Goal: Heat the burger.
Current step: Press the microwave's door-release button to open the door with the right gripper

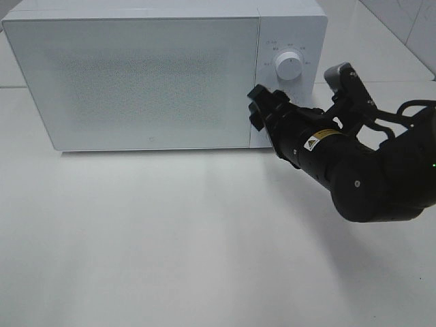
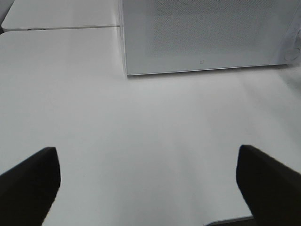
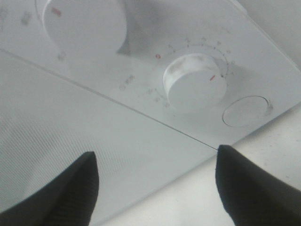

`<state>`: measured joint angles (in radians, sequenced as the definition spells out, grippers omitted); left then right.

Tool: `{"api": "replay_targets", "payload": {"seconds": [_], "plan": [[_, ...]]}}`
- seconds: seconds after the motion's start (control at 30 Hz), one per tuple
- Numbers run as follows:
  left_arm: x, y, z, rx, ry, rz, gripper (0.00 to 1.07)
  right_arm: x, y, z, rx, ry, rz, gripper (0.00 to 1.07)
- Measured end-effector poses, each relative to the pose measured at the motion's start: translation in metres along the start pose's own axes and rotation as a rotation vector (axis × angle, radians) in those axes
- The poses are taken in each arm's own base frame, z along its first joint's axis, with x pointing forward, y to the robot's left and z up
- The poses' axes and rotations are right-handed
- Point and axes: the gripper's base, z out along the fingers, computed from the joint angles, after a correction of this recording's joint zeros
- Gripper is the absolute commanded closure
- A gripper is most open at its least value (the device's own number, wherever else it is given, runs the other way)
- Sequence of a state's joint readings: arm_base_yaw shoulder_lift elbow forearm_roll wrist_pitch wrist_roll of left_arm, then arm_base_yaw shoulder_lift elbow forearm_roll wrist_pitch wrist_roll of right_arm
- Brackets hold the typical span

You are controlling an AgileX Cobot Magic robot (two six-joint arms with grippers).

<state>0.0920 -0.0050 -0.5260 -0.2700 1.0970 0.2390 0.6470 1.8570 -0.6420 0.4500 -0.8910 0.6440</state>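
Note:
The burger is out of view. The white microwave (image 1: 136, 75) stands at the back of the table with its door shut. My right gripper (image 1: 259, 109) hovers just in front of the lower part of its control panel, at the door's right edge. In the right wrist view this gripper (image 3: 155, 153) is open and empty, facing the lower dial (image 3: 193, 87) and a round button (image 3: 245, 111). My left gripper (image 2: 146, 150) is open and empty above bare table, some way in front of the microwave (image 2: 207, 33).
The upper dial (image 1: 289, 66) sits above my right gripper on the panel. The white table (image 1: 170, 238) stretches in front of the microwave. The right arm (image 1: 368, 177) reaches in from the right edge.

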Motion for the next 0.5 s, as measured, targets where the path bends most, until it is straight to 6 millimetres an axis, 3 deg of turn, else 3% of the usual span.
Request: {"api": "replay_targets", "payload": {"seconds": [0.03,0.13,0.37,0.5], "plan": [[0.000,0.000,0.000,0.000,0.000,0.000,0.13,0.000,0.001,-0.004,0.027,0.058,-0.133,0.41],[0.000,0.000,0.000,0.000,0.000,0.000,0.13,-0.005,0.001,-0.010,0.056,0.130,-0.277,0.41],[0.000,0.000,0.000,0.000,0.000,0.000,0.13,-0.027,-0.002,-0.025,0.103,0.244,-0.455,0.41],[0.000,0.000,0.000,0.000,0.000,0.000,0.13,-0.045,0.005,-0.044,0.071,0.320,-0.615,0.41]]}}
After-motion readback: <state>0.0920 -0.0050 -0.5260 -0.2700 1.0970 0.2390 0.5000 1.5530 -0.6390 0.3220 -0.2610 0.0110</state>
